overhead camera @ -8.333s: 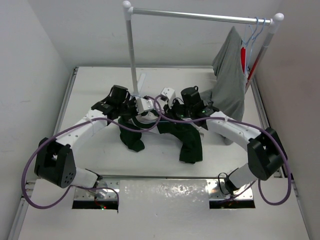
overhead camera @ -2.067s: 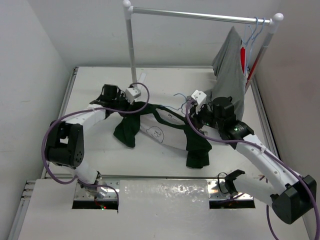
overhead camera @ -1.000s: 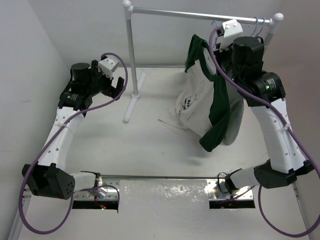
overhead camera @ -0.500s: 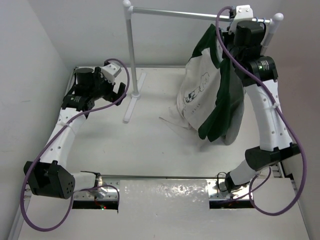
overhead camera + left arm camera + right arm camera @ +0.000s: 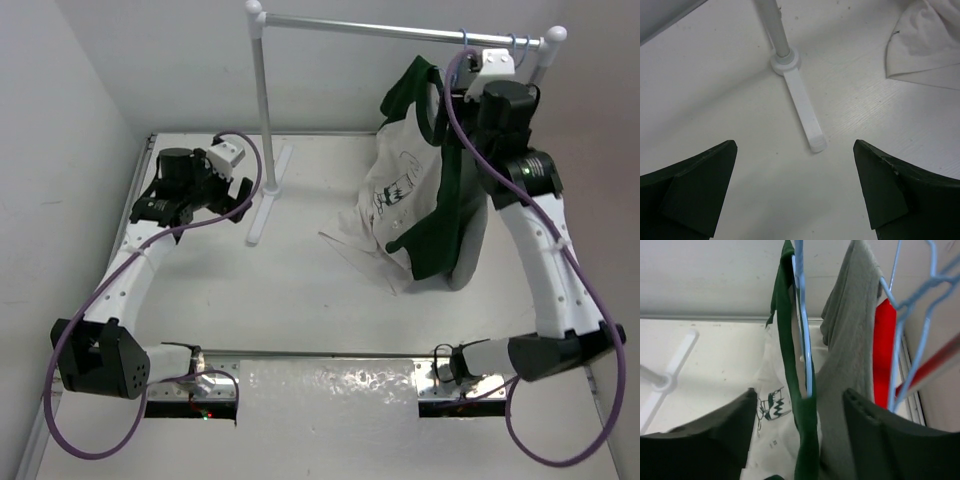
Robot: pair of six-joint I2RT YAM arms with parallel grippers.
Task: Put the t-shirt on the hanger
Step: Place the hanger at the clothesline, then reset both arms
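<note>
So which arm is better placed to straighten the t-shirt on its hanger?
Right, I'd say. The right jaws stand open either side of the hanger carrying the t-shirt, up at the rail. The left jaws are open over the rack foot, across the table.

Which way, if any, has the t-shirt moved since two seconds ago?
Yes. The t-shirt rose off the table and hangs at the right end of the rail, beside the grey garment.

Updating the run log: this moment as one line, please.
t-shirt: on hanger, hung on rail beside grey garment | right gripper: open astride hanger | left gripper: open, empty, above rack foot
</note>
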